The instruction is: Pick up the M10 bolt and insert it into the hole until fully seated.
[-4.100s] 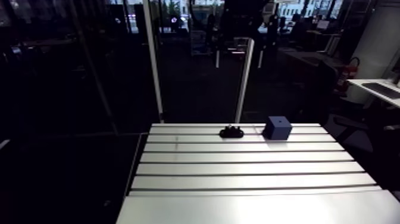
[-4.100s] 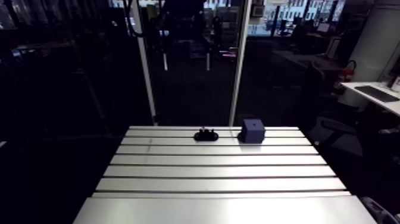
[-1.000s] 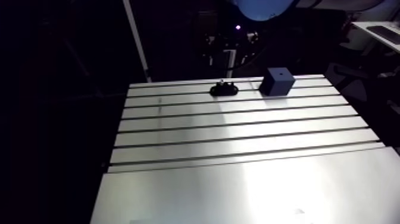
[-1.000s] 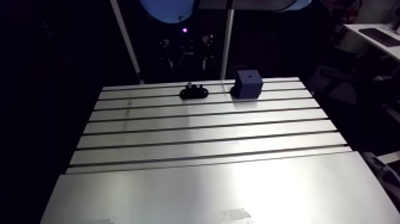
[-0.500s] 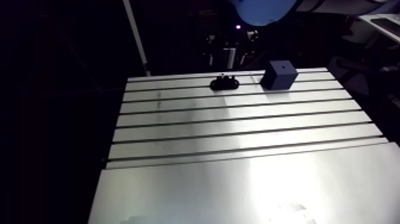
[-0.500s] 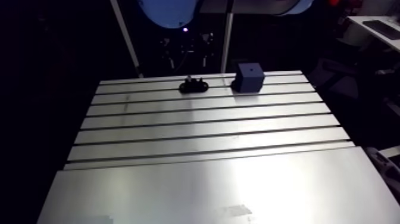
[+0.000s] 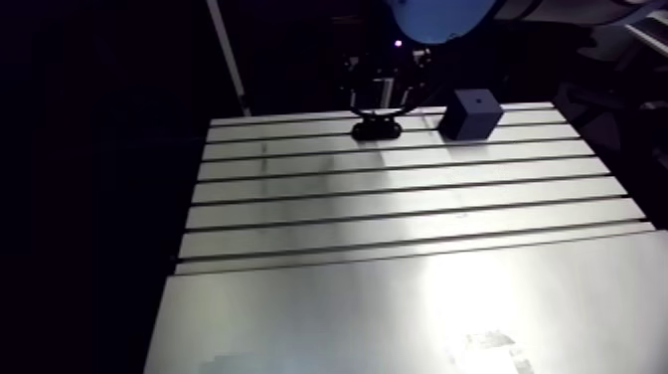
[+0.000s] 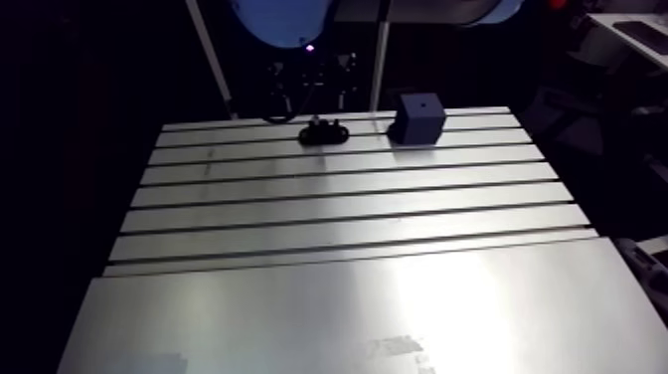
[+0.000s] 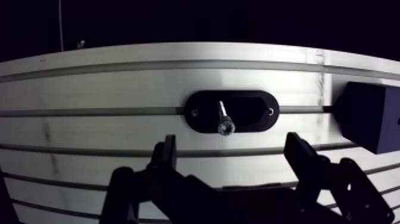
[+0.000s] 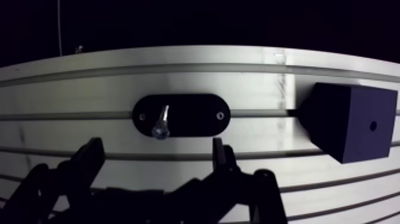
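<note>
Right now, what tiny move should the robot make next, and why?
Probably ease forward and down until the open fingers straddle the bolt. The bolt stands untouched in the black holder, just ahead of the fingers and roughly between them. Nothing is gripped yet, so the blue block with its hole has to wait.

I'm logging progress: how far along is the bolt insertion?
Early. Done: the gripper is lined up short of the bolt, which sits in its black holder. In hand: nothing; its fingers are open. Left: grasp the bolt, carry it to the blue cube and seat it in the hole.
</note>
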